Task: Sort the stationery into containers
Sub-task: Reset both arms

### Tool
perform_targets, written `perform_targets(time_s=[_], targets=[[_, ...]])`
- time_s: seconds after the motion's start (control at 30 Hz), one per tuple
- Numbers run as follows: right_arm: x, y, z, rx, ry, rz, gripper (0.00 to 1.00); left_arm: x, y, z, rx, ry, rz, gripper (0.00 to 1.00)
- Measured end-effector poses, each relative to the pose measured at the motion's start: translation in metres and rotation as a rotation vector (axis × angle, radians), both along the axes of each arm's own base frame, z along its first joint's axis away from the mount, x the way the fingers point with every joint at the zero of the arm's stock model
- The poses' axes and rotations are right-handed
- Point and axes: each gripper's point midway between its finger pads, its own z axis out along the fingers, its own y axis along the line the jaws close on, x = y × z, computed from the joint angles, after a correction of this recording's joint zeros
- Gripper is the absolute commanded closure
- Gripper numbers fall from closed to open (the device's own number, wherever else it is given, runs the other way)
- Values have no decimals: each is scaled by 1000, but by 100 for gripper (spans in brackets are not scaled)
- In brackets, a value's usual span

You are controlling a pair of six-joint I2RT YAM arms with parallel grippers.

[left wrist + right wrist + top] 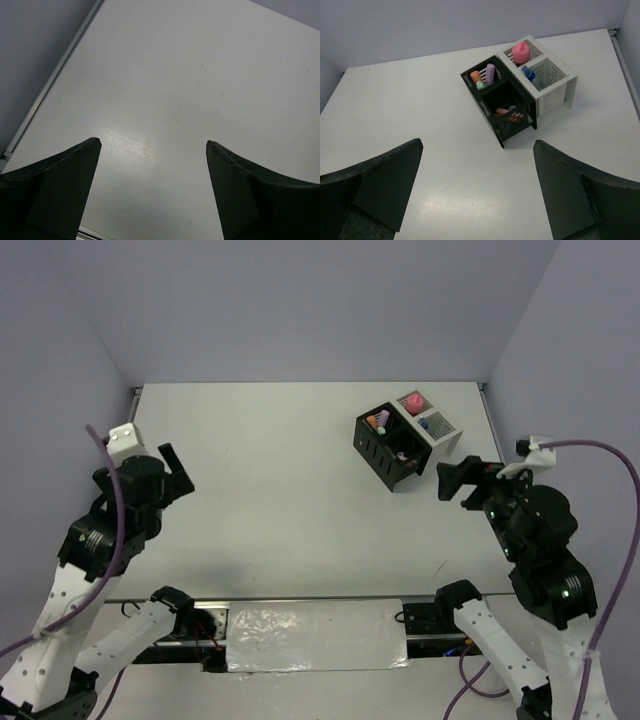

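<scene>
Stationery [490, 73] looks all binned, at far-right of table [270, 490]. Black box [506, 125]: orange, purple and green highlighters upright in far compartment, a few pink/orange pcs lying in near one; can't count them. White box [552, 97] touches it on the right: pink piece [521, 52] in far compartment, blue-capped bottle [528, 74] in near one. No loose pcs visible outside the boxes in any view, so I'd call the sort done or v. close; prob only a check/retract left.

Left gripper [152, 142] is fully open, holds nothing, over bare table on left side, well apart from boxes. Right gripper [477, 142] is also wide open and empty, hovering near the boxes on their near side, not touching. Nothing in the way btw either arm and boxes. Silver sheet [315, 635] lies at near edge btw the arm bases, off the work area.
</scene>
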Motion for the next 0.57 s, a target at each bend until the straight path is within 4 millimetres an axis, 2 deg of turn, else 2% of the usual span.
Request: perform_targets(time_s=[0.23, 0.37, 0.43, 0.57], targets=[[-55, -21, 2, -41, -10, -5, 0, -52, 35, 23, 12, -108, 55, 1], [-81, -30, -4, -39, -30, -8, 0, -75, 45, 24, -6, -153, 60, 1], [-92, -35, -5, -35, -43, -14, 0, -84, 49, 23, -16, -173, 58, 1], [-102, -38, -4, -25, -59, -15, 0, -100, 55, 21, -37, -221, 56, 1]])
